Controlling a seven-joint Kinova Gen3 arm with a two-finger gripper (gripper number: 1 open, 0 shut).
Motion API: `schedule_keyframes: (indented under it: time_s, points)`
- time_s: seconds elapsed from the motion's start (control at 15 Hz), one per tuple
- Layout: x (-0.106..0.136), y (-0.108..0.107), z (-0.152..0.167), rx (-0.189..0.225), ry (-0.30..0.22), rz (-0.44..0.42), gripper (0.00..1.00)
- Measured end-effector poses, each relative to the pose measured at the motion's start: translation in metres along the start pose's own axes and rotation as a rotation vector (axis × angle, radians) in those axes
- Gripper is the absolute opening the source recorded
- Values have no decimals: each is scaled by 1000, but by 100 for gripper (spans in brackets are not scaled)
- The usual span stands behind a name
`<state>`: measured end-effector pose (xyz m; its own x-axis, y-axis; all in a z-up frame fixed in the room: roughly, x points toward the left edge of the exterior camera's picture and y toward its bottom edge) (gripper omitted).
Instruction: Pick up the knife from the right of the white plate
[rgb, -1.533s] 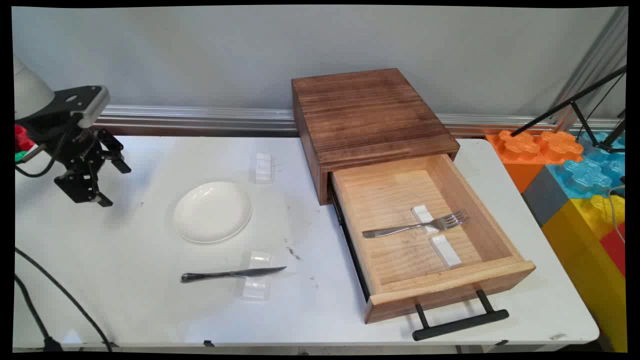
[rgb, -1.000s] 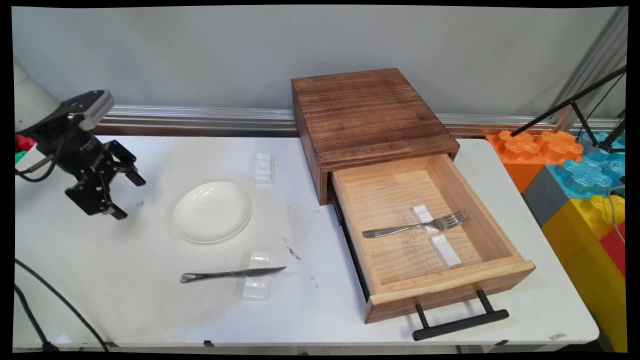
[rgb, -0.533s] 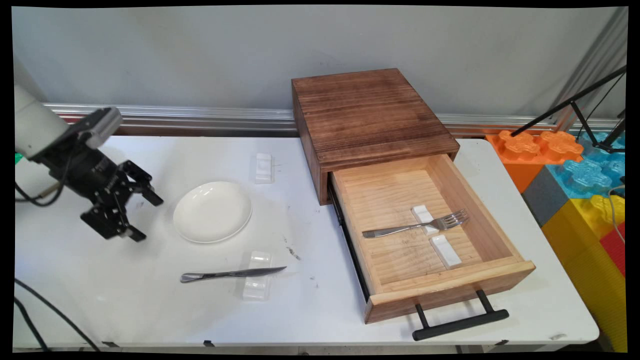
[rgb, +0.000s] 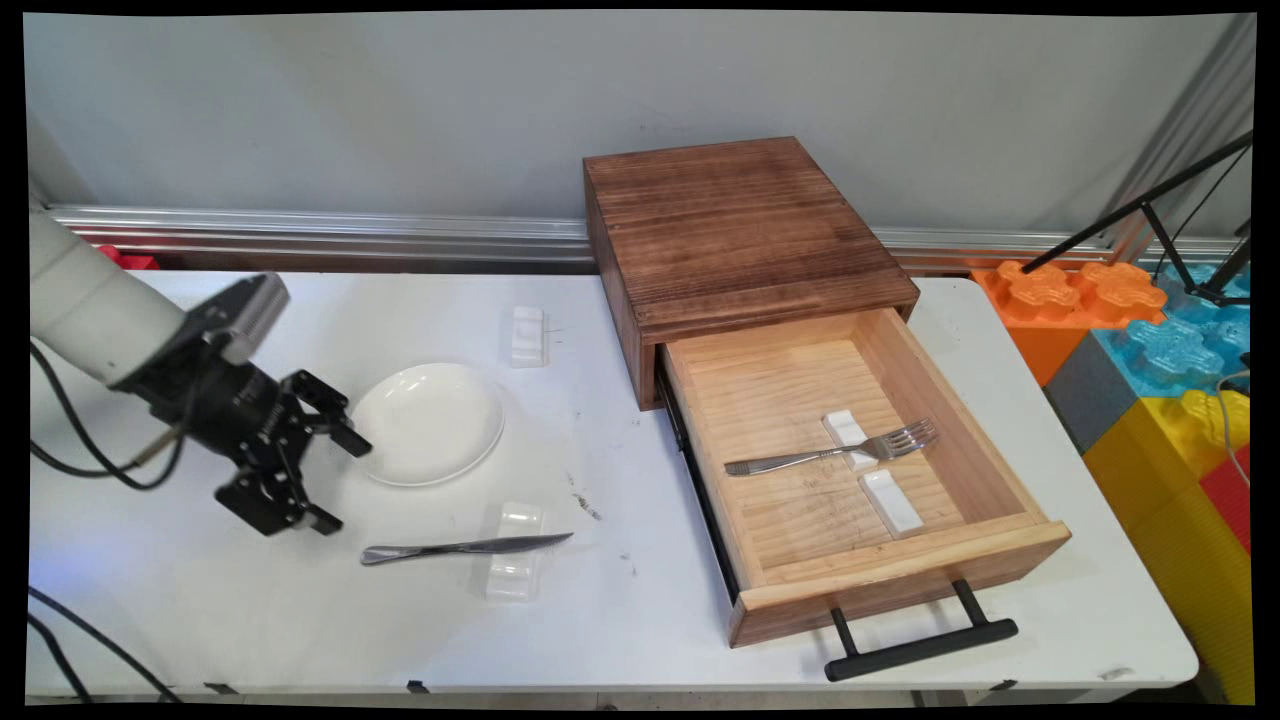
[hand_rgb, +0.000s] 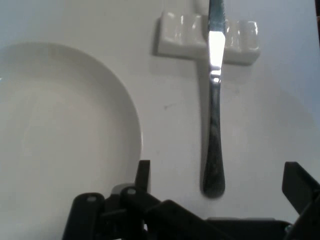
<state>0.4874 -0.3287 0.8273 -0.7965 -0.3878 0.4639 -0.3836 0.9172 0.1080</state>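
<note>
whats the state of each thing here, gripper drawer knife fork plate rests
gripper: open, holding nothing, above the table near the knife handle
drawer: pulled out of the wooden box
knife: lying across a white rest on the table
fork: in the drawer, lying across a white rest
plate: upright, empty
second drawer rest: bare
far table rest: bare

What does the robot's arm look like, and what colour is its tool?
The arm is a smooth, round white tube. Its tool is black, built from jointed bars with two fingers. A small grey box sits on the wrist, and thin black cables hang from it.
</note>
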Motion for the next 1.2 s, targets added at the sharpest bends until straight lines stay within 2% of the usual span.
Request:
schedule_keyframes:
  time_s: [0.53,1.2]
  points:
    - [31,11,57,24,-19,62,100]
    - [59,22,94,57,-91,91,100]
